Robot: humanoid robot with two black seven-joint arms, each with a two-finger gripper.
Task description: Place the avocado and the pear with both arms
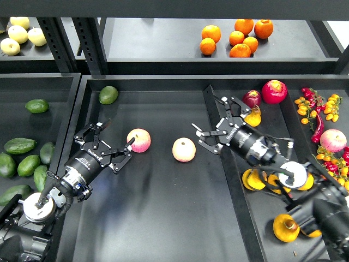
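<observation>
White lettering on both arms' wrists, too small to read.

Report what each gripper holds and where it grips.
Nothing is held. The left gripper and right gripper are both open and empty, over the dark tray.

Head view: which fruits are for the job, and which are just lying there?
For the job: avocado, pear, left tool, right tool.
Just lying about: pink apples, oranges, dark avocados, red onions.
</observation>
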